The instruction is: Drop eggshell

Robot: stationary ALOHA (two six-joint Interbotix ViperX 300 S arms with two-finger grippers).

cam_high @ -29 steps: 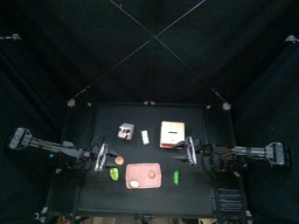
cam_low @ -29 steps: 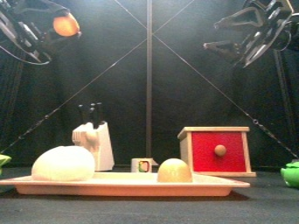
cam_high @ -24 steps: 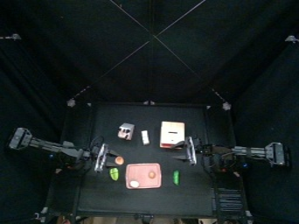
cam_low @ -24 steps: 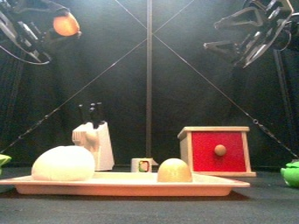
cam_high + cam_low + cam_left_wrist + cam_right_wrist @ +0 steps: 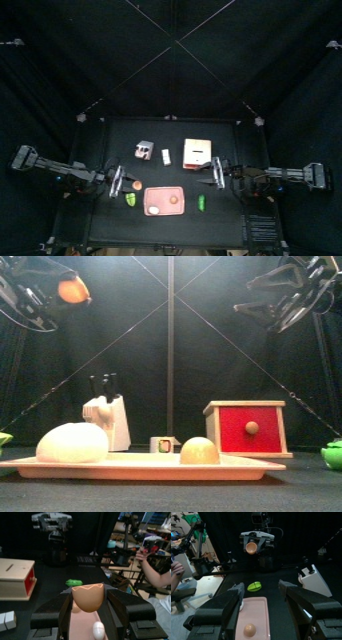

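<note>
Above the black table [image 5: 171, 135], eggshell [image 5: 89, 597] between left gripper [image 5: 90, 602] jaws.

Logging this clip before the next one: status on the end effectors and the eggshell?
Left end effector shut on eggshell, raised left of the pink board. Right end effector open, empty, raised. Nothing in the way below.

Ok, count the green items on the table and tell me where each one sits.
2. One green item lies just off the left edge of the pink board; the other green item lies just off its right edge. Neither touches a gripper. None appears hidden.
</note>
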